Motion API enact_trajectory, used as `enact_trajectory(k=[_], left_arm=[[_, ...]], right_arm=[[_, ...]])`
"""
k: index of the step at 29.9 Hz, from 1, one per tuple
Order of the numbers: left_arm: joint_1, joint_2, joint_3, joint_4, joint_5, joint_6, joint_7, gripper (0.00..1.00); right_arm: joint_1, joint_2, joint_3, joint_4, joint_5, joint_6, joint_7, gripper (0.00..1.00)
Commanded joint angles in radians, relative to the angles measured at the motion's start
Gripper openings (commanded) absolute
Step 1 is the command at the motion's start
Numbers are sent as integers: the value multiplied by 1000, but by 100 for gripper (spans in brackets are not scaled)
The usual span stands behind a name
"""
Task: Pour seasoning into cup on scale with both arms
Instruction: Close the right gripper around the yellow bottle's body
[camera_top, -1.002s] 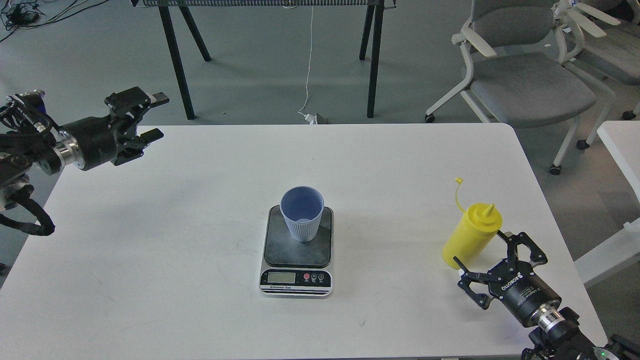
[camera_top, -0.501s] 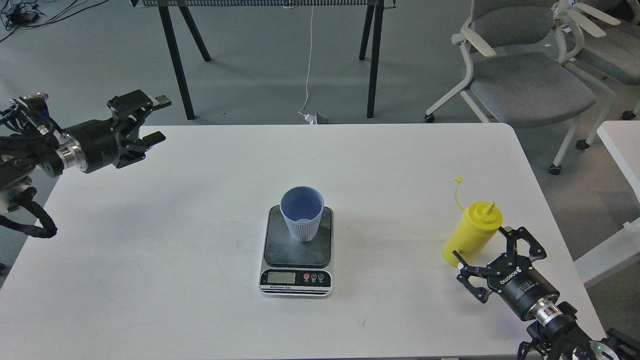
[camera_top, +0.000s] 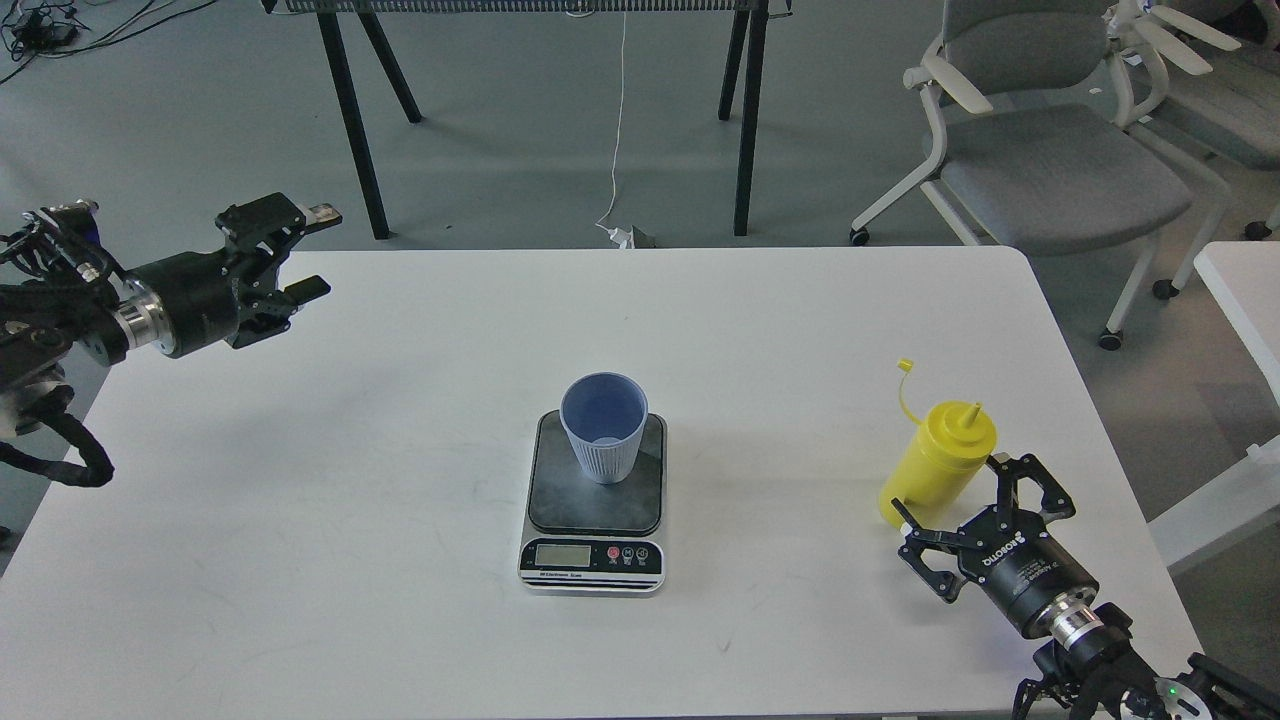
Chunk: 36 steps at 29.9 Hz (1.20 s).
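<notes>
At frame centre the cup (camera_top: 604, 427) stands on the scale (camera_top: 595, 501) on the table (camera_top: 400, 500). Lower right, the right gripper (camera_top: 950, 495) spreads its fingers around the seasoning bottle (camera_top: 935, 463). Upper left, the left gripper (camera_top: 318, 250) hangs with fingers apart, empty.

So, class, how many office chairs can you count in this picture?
2. One grey chair stands on the floor beyond the table's far right corner; a second chair, partly cut off, stands at the top right edge.

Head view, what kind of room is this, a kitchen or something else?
Probably an office or lab workspace, not a kitchen: a plain white table on grey carpet, wheeled office chairs behind it, and a power cable trailing across the floor. The kitchen scale and yellow seasoning bottle look like test props.
</notes>
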Motion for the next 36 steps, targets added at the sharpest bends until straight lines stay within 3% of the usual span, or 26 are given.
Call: enact_trajectory(k=[1,12,26,30,33,36], left_arm=[[5,0,-1,0,0,0,0,98],[10,0,1,0,0,0,0,99],[22,0,2,2,0,0,0,99],[22,-1,2,2,0,0,0,99],[24,-2,2,2,0,0,0,99],[24,-2,2,2,0,0,0,99]], right_arm=[[2,12,0,-6,0,0,0,99],[14,38,2,-18,0,0,0,95],[13,64,15,-32,0,0,7,54],[13,75,15,-31,0,0,7,50],[13,78,18,-32,0,0,9,40],[13,84,26,-32,-9,0,9,39]])
